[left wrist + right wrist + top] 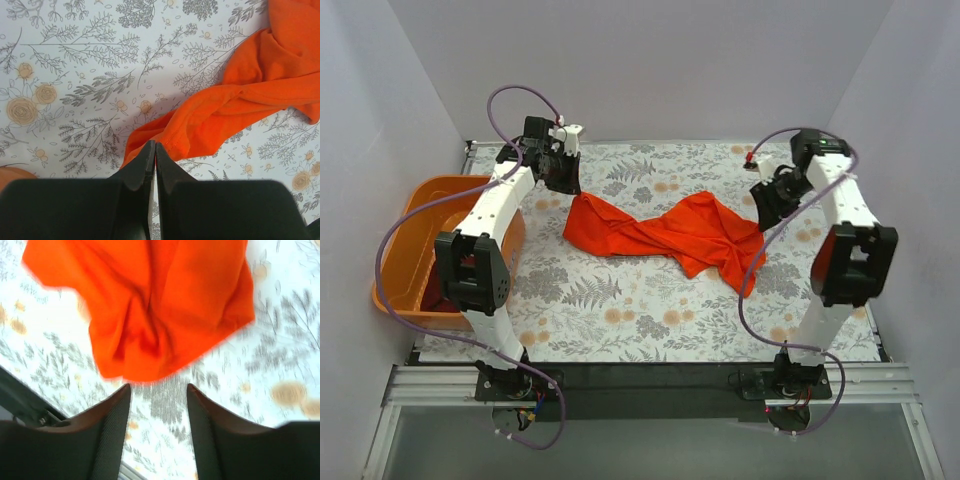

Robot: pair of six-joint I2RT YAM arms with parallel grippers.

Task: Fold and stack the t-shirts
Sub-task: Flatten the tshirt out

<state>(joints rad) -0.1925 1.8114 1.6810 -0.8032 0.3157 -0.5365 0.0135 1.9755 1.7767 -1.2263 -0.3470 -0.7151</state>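
The bright orange-red t-shirt (665,232) lies twisted and crumpled across the middle of the table. It also shows in the left wrist view (250,100) and the right wrist view (150,305). My left gripper (566,182) is at its far left corner. Its jaws (154,145) are shut, with the shirt's hem pinched at the tips. My right gripper (766,205) hovers just right of the shirt's right end. It is open and empty (157,387), with the cloth just beyond its tips. A dark maroon patch (433,298), likely the maroon t-shirt, shows in the basket, mostly hidden by the left arm.
A rigid orange plastic basket (410,215) stands at the table's left edge, beside the left arm; its rim shows in the left wrist view (12,176). The floral tablecloth (640,310) covers the table. Grey walls close in the left, back and right.
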